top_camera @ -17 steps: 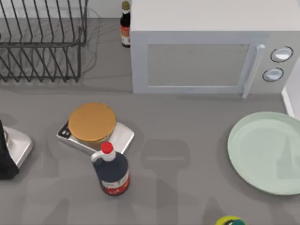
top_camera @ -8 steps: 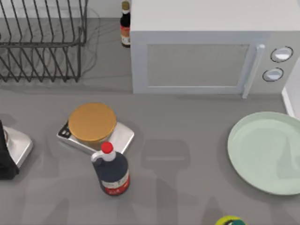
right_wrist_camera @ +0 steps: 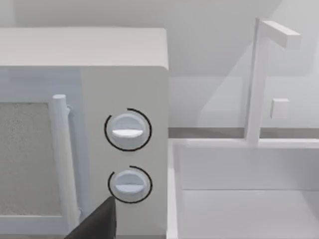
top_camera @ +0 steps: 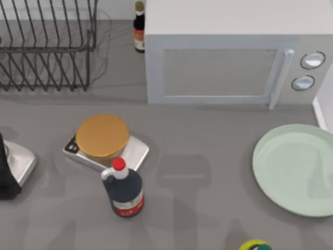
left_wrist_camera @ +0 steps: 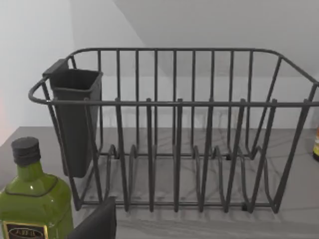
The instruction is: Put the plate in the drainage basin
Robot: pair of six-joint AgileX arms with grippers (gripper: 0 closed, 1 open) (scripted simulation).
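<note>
Nothing had shifted between the earlier top views and this moment: every object on the grey bench lay in the same spot, and the soft arm shadows on it fell as before.

At the far left edge of the top view a silver and black object sat partly out of frame. Behind it, at the back left, stood the dark wire dish rack; the left wrist view faced this rack head-on, with a dark cutlery cup hung at one end and a green bottle close to the camera. A dark sliver at the lower edge of that view may have been part of the left gripper; whether its fingers were released or clenched could not be told.

Left of centre, a golden-brown disc rested on a silver scale base, with a dark sauce bottle upright just in front. A smaller bottle stood beside the white microwave.

At the right, the plate lay flat on the bench, face up, round with no long axis, its right part cut off by the frame. The drainage basin showed as a white rim just beyond it; the right wrist view showed the basin beside the microwave. The right fingers' state could not be told either.
</note>
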